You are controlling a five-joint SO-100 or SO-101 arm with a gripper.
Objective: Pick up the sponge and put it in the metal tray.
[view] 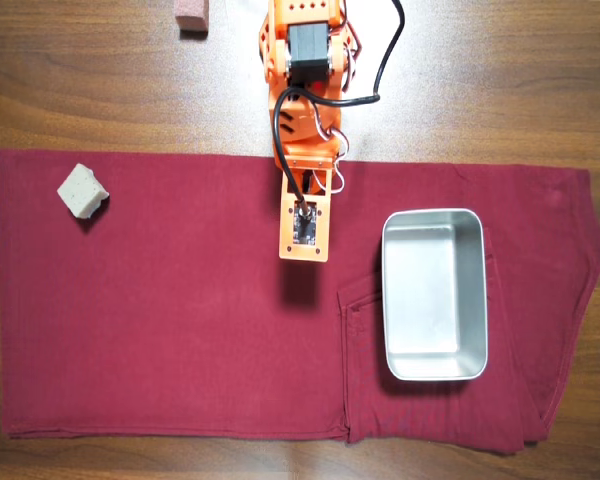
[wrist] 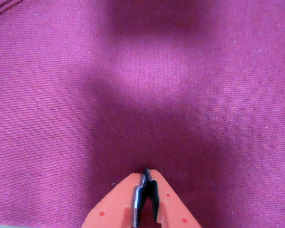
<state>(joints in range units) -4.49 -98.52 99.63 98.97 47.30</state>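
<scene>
The sponge (view: 83, 190), a small beige-grey porous block, lies on the dark red cloth (view: 180, 330) at the left in the overhead view. The empty silver metal tray (view: 434, 294) sits on the cloth at the right. My orange gripper (wrist: 146, 175) is shut and empty, its tips pointing down over bare cloth. In the overhead view the arm's wrist (view: 304, 225) hangs between sponge and tray, left of the tray. Neither sponge nor tray shows in the wrist view.
A pinkish-brown block (view: 191, 14) stands on the bare wooden table (view: 80, 90) at the top, left of the arm's base (view: 305, 50). The cloth is folded and creased under and right of the tray.
</scene>
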